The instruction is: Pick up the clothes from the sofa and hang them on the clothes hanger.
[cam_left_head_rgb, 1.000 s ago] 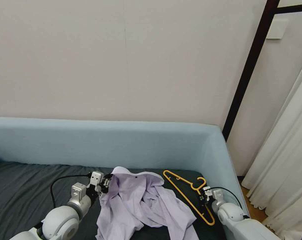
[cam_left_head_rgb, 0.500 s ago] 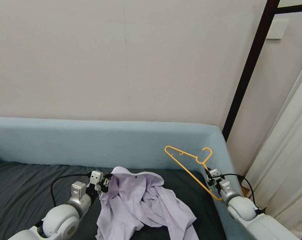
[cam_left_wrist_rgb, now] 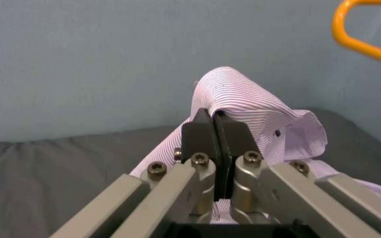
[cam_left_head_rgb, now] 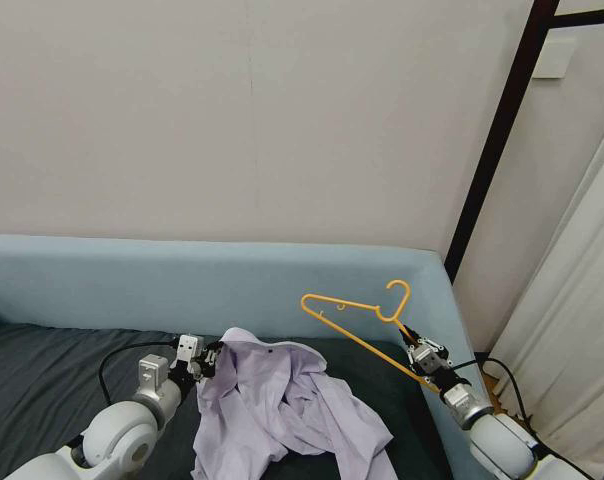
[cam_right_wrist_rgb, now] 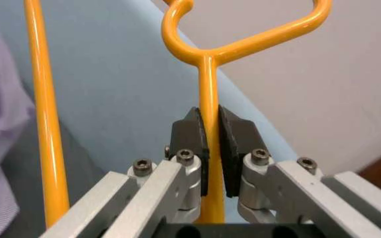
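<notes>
The left gripper (cam_left_head_rgb: 206,362) is pinching closed on the collar of the shirt (cam_left_head_rgb: 282,405), which is lying crumpled on the sofa (cam_left_head_rgb: 232,285). The right gripper (cam_left_head_rgb: 420,358) is clamping the hanger (cam_left_head_rgb: 352,318) below its hook, in the air above the seat.

Head view findings:

1. Pale blue upholstered sofa (cam_left_head_rgb: 232,290) spans the frame, with a dark grey fabric seat cushion (cam_left_head_rgb: 42,380).
2. Lilac pinstriped cloth shirt (cam_left_head_rgb: 282,410) lies crumpled on the cushion, near the centre. Its collar end is raised at the upper left.
3. Left pincer (cam_left_head_rgb: 207,362) is at that raised collar end, closed on the fabric. Its arm enters from the lower left.
4. Right pincer (cam_left_head_rgb: 420,362) clamps the orange thin-rod clothes hanger (cam_left_head_rgb: 342,304) just below its hook. The hanger is held tilted in the air, clear of the cushion, hook uppermost, in front of the backrest.
5. Surroundings: a plain beige wall (cam_left_head_rgb: 232,120), a dark brown upright post (cam_left_head_rgb: 492,150) and a white pleated curtain (cam_left_head_rgb: 572,340) at right.
</notes>
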{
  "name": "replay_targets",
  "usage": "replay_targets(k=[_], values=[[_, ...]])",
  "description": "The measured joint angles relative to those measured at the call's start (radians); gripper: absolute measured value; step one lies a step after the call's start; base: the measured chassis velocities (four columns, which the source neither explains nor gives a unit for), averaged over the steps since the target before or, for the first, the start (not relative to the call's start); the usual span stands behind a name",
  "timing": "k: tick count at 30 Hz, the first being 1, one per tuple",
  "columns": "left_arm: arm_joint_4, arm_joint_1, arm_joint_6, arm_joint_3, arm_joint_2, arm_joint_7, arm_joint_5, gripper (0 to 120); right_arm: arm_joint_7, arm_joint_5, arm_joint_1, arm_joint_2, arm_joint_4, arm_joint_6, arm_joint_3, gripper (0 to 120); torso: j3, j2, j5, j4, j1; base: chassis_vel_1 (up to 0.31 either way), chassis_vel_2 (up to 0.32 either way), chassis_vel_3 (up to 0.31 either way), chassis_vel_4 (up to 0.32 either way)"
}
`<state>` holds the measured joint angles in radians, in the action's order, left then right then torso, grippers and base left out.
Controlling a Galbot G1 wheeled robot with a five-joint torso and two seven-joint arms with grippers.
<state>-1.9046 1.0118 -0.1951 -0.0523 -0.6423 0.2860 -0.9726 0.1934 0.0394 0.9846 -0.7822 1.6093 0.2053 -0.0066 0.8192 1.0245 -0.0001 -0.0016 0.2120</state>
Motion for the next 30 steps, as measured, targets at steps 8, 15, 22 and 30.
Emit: replay_targets(k=[8, 15, 22, 30], values=[[0.001, -0.006, -0.010, -0.013, 0.002, 0.020, -0.032, 0, -0.013, 0.117, 0.093, 0.014, 0.073, 0.054, -0.003, 5, 0.000, 0.000, -0.0001, 0.0001, 0.000, 0.000, 0.000, 0.000, 0.000], [-0.015, -0.008, -0.018, -0.013, 0.000, 0.025, -0.039, 0, -0.021, 0.155, 0.139, 0.008, 0.073, 0.063, -0.022, 5, 0.000, 0.000, 0.0000, -0.0002, 0.000, 0.000, 0.000, 0.000, 0.000], [-0.025, -0.003, -0.021, -0.013, -0.003, 0.025, -0.037, 0, -0.021, 0.171, 0.145, -0.010, 0.061, 0.063, -0.051, 5, 0.000, 0.000, 0.0000, 0.0000, 0.000, 0.000, 0.000, 0.000, 0.000], [-0.026, -0.013, -0.020, 0.006, -0.005, 0.018, -0.007, 0, 0.003, 0.132, 0.025, -0.063, -0.004, 0.031, -0.208, 5, 0.000, 0.000, 0.0001, 0.0003, 0.000, 0.000, 0.000, 0.000, 0.000]])
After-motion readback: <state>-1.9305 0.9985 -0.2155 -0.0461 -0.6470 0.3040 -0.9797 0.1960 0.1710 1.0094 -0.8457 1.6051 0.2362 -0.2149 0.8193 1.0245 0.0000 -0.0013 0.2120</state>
